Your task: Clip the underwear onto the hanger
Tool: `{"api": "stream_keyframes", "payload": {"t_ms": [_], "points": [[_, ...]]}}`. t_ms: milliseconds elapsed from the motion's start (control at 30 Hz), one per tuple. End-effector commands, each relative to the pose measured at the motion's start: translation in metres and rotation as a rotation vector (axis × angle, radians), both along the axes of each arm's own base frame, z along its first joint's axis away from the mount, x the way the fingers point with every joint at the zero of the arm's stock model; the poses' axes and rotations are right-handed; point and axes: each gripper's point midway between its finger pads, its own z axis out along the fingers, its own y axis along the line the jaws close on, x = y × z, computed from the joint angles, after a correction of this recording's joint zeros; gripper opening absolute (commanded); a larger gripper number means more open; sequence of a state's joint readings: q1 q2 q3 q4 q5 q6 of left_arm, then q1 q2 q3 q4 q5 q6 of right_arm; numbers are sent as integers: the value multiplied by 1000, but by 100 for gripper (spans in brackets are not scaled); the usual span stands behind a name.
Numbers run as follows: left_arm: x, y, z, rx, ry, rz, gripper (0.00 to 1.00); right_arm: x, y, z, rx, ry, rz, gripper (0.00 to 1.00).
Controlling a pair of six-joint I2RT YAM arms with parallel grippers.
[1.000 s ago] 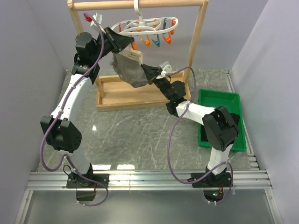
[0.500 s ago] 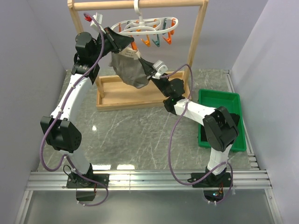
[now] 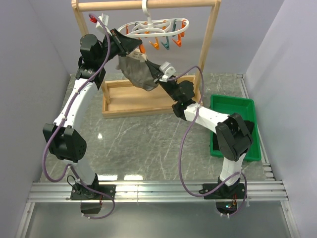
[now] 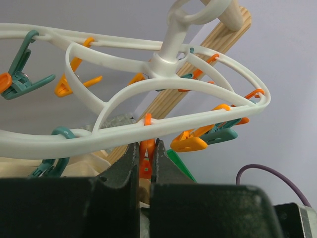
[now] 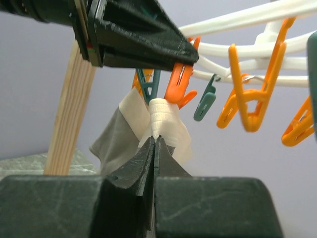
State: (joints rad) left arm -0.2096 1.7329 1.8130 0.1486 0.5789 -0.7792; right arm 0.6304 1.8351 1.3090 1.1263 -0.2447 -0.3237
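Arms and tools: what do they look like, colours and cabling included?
The left arm and right arm have white links with chunky black joints. A purple cable loops along each. The left tool and right tool are black, with tapering fingers.

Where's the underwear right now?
In the top view, the underwear hangs at the back, left of centre, just under the hanger, inside the wooden rack.

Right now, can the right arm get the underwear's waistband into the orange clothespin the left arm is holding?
Probably yes. The right arm holds the underwear in shut jaws right beneath the orange clothespin, with nothing between them.
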Motion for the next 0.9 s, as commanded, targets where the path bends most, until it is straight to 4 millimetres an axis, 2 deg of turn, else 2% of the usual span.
{"api": "stream_keyframes", "payload": {"t_ms": [0,300,867], "points": [[-3,0,-17,29,53,-29,0,-8,-3,36,49,-77,-5,0],[-4,-2,-18,29,55,-40,0,-4,-3,42,64,-71,-12,0],[-7,-4,-17,5,71,-65,0,9,1,41,48,-47,-42,0]]}}
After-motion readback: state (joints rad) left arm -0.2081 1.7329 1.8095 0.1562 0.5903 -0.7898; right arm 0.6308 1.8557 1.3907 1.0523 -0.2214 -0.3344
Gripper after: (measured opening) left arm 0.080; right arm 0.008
